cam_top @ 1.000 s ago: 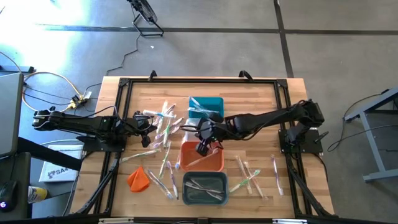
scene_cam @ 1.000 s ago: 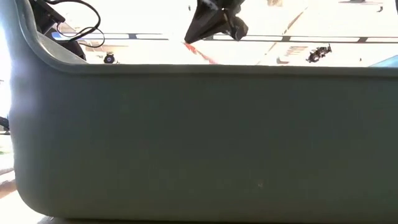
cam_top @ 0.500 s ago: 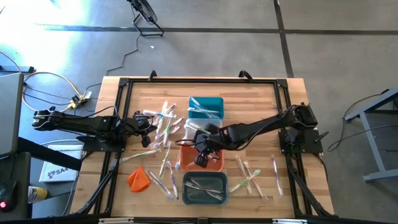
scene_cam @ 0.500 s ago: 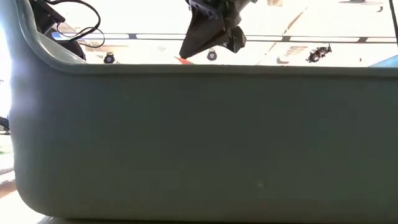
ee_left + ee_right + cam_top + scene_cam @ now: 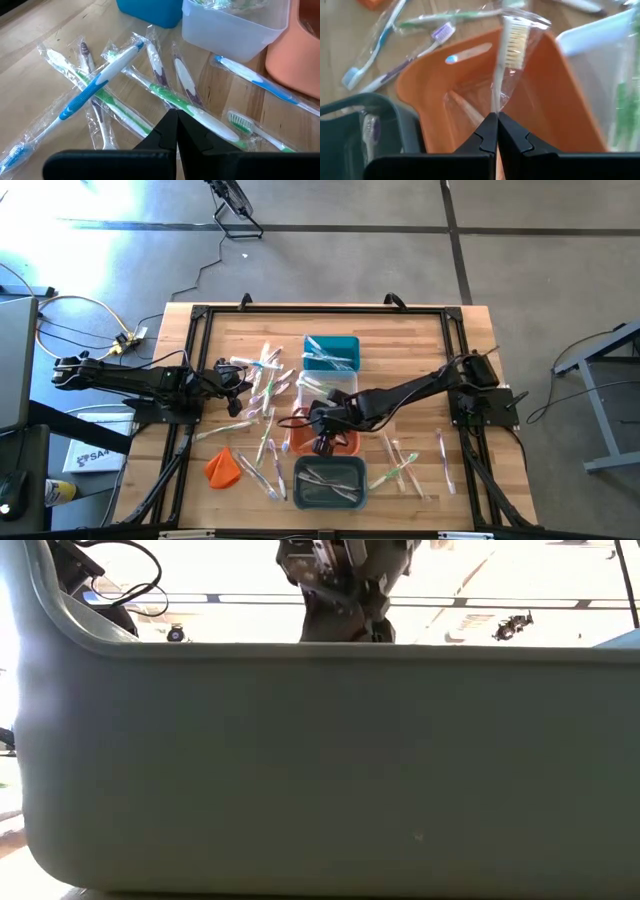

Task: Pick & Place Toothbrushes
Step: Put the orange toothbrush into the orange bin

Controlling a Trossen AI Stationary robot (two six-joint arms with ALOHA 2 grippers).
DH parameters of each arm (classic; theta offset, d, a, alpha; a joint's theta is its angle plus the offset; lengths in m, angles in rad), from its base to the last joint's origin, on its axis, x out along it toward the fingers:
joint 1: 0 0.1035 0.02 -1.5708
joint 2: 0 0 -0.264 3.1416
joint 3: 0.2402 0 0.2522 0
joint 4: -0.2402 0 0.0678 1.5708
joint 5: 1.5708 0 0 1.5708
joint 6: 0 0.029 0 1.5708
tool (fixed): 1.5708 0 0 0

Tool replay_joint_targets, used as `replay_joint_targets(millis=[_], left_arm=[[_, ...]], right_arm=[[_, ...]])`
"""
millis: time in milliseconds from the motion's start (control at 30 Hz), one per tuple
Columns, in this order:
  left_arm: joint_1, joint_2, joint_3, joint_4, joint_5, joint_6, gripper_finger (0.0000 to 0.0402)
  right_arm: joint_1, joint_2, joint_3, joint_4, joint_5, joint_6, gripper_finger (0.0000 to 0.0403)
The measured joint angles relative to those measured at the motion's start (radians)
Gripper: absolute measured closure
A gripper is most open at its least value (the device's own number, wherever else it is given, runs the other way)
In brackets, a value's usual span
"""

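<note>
Wrapped toothbrushes (image 5: 262,385) lie in a loose pile on the wood left of the bins, and a few more (image 5: 400,458) lie to the right. My right gripper (image 5: 321,442) is shut on one wrapped toothbrush (image 5: 506,55) and reaches down into the orange bin (image 5: 345,442). In the low view it (image 5: 340,625) sinks behind the grey bin's wall. My left gripper (image 5: 172,125) is shut and waits by the left pile (image 5: 125,85). My right gripper pinches the wrapped toothbrush by its neck between the two fingers. The brush runs on forward past the fingertips, its bristle head (image 5: 513,37) close to them. It is held inside the orange bin (image 5: 470,100). Whether it touches the bin does not show.
Four bins stand in a row down the table's middle: teal (image 5: 332,352) farthest, then clear (image 5: 322,388), orange, and grey (image 5: 328,483) nearest. The grey bin's wall (image 5: 320,770) fills the low view. An orange lump (image 5: 222,467) lies near the front left.
My right gripper has moved toward the near edge and down, from above the orange bin's far rim into the bin, carrying the toothbrush. In the low view the brush's reddish end has dropped out of sight behind the grey bin's wall.
</note>
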Motion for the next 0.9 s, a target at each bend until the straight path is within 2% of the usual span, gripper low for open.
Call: replay_joint_targets(millis=[900], left_arm=[[0.000, 0.000, 0.000, 0.000, 0.000, 0.000, 0.0401]], right_arm=[[-0.001, 0.000, 0.000, -0.010, -0.046, -0.052, 0.0400]])
